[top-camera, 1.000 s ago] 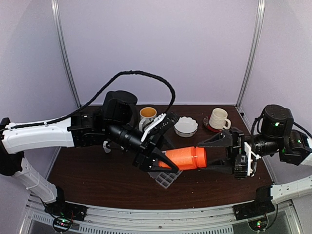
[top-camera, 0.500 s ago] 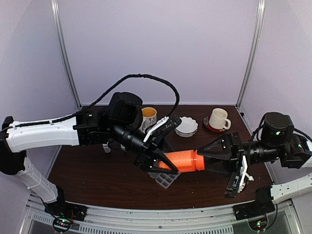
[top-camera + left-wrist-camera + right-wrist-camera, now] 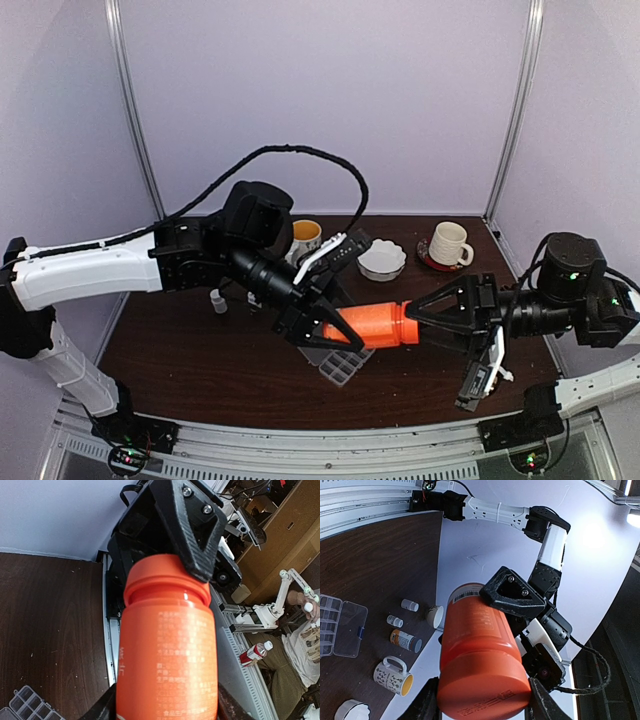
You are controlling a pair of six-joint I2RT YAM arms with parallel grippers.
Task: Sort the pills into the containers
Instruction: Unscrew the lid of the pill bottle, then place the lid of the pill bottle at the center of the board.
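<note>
A: Well, who has the orange bottle [image 3: 372, 326]?

B: Both. The left gripper [image 3: 333, 328] clamps its base end and the right gripper [image 3: 414, 322] its cap [image 3: 406, 322]. The pill box [image 3: 338, 368] lies directly below the bottle. I can see no pills.

A: Uncapping, then?

B: Likely. Turn the cap squarely about the bottle's axis, brace the base, and don't tip the mouth down.
</note>
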